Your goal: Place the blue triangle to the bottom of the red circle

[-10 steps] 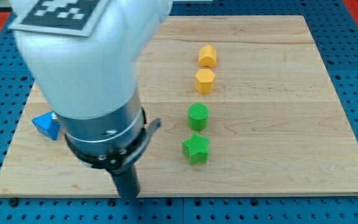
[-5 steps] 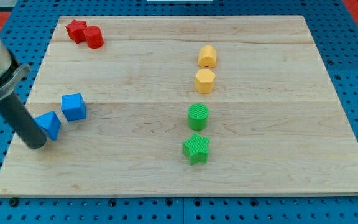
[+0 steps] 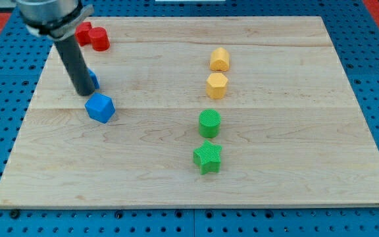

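My tip (image 3: 83,93) is seen low on the dark rod at the view's upper left, resting on the wooden board (image 3: 288,178). No jaws are carried by this arm, so nothing can be told of them being apart or together; only the plain rod end is shown. The blue triangle (image 3: 93,79) is mostly hidden behind the rod: only a small blue edge is seen just to the view's right of my tip, and contact looks likely but cannot be confirmed. A blue cube (image 3: 101,107) is found just below and to the right of my tip, close by but apart from it. The red circle (image 3: 99,40) is placed above my tip, toward the view's top, with a red star (image 3: 83,31) touching it on its left and partly covered by the arm. The blue triangle is thus located below the red circle, with bare board between them. Well to the right of my tip, a column is formed by two yellow blocks (image 3: 220,59) (image 3: 216,85), a green cylinder (image 3: 209,123) and a green star (image 3: 207,157).
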Controlling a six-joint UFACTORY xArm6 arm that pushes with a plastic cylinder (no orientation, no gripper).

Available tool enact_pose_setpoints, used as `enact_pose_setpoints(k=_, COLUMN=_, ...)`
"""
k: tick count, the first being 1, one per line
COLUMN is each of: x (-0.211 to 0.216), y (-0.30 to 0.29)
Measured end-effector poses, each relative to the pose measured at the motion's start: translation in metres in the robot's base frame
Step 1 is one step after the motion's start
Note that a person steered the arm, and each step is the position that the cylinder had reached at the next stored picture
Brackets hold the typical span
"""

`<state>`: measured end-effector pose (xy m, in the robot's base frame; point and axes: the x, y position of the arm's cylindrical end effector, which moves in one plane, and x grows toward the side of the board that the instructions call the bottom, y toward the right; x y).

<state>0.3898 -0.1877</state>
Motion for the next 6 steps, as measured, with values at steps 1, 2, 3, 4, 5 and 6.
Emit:
enact_pose_setpoints(k=1, x=-0.034, y=0.002)
enact_pose_setpoints(k=2, x=-0.038, y=0.028)
enact_pose_setpoints(k=3, x=-0.025, y=-0.033)
enact_pose_setpoints(k=4, x=-0.036, y=-0.098)
enact_pose_setpoints(k=5, x=-0.077, y=-0.079)
enact_pose_setpoints(k=6, x=-0.094, y=-0.035)
